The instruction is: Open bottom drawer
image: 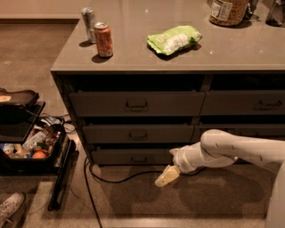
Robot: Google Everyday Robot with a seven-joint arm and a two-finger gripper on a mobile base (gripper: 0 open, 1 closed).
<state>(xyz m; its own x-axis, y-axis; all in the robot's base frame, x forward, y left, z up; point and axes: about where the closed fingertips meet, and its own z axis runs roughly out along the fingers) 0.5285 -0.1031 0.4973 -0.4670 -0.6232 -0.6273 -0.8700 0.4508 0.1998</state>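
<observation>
The bottom drawer (129, 156) is the slim grey-brown front at the foot of the left stack, with a small dark bar handle (139, 159) at its centre. It sits flush with the cabinet. My gripper (165, 177) hangs low over the floor, in front of the drawer's right end and right of the handle, pointing down and left. My white arm (231, 149) reaches in from the right and covers the drawer's right end.
Two taller drawers (136, 104) sit above it. On the counter stand an orange can (103, 40), a silver can (88, 18), a green bag (173, 39) and a jar (229, 10). A black cable (111, 180) lies on the floor. A bin of clutter (31, 147) stands at left.
</observation>
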